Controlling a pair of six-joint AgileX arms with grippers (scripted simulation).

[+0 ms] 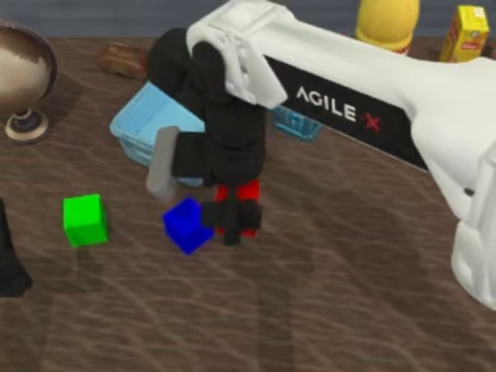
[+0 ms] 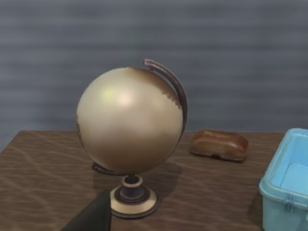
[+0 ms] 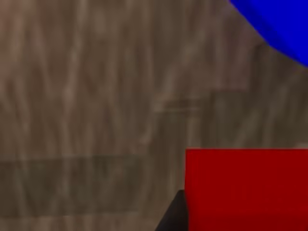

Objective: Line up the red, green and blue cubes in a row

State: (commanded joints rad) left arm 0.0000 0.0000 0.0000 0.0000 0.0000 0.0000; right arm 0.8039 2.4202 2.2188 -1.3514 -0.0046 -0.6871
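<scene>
The right gripper (image 1: 231,217) is down at the middle of the table (image 1: 349,294), its dark fingers set on either side of the red cube (image 1: 246,191), which they appear to clasp; the right wrist view shows a flat red face (image 3: 245,187) with a dark finger (image 3: 174,216) against its edge. The white right arm (image 1: 372,101) reaches in from the right side of the table, its black wrist covering much of the cube from above.

The red cube is plain, matte and sharp-edged, bright in colour. Just to its left, touching or nearly touching the gripper, lies the blue cube (image 1: 187,225), deep blue and turned so a corner points toward the table's near edge. The green cube (image 1: 84,219) sits well apart to the left, squarer to the table, bright and equally plain.

The table is dark brown wood with a wavy grain. Behind the gripper is a pale blue tub (image 1: 147,124), smooth and rectangular. A globe (image 2: 130,126) with a dull bronze sheen stands on a round foot at the far left. The left gripper (image 1: 9,263) is parked at the left edge; whether it is wide or narrow I cannot tell.
</scene>
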